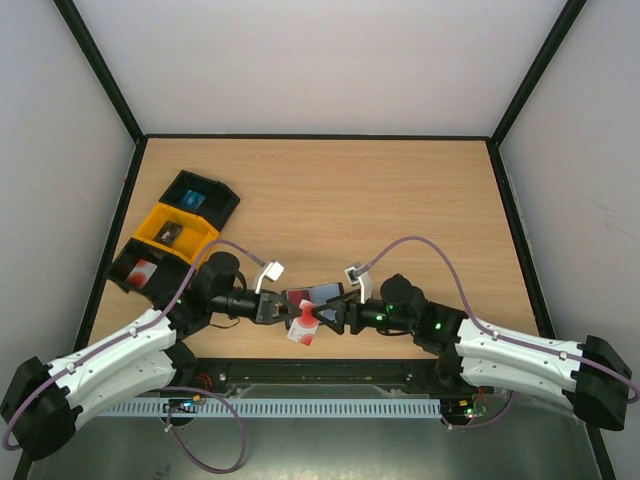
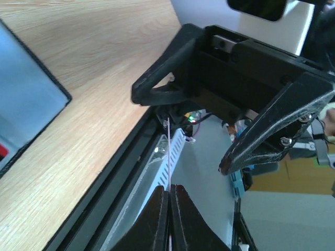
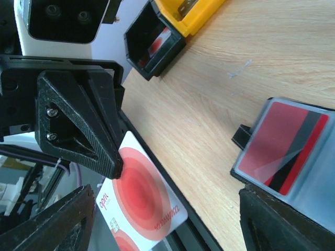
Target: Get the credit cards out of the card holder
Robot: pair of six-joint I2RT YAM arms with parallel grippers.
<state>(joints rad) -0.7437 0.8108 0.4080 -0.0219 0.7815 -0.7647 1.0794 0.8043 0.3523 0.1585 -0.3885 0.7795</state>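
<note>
A white credit card with red circles (image 3: 141, 204) is held in the air near the table's front edge. My left gripper (image 2: 170, 189) is shut on it, and in the left wrist view the card (image 2: 169, 157) shows only as a thin edge between the fingers. In the top view the left gripper (image 1: 287, 313) and right gripper (image 1: 325, 316) face each other over this card (image 1: 303, 330). The right gripper (image 3: 167, 222) stands open, its fingers either side of the card and off it. The card holder (image 3: 293, 151) lies open on the table with a red card in its sleeve.
Three open trays stand in a row at the left back: a black one (image 1: 200, 198) with a blue card, a yellow one (image 1: 175, 232) with a dark card, and a black one (image 1: 145, 270) with a red card. The table's black front rail (image 2: 104, 209) runs under the grippers.
</note>
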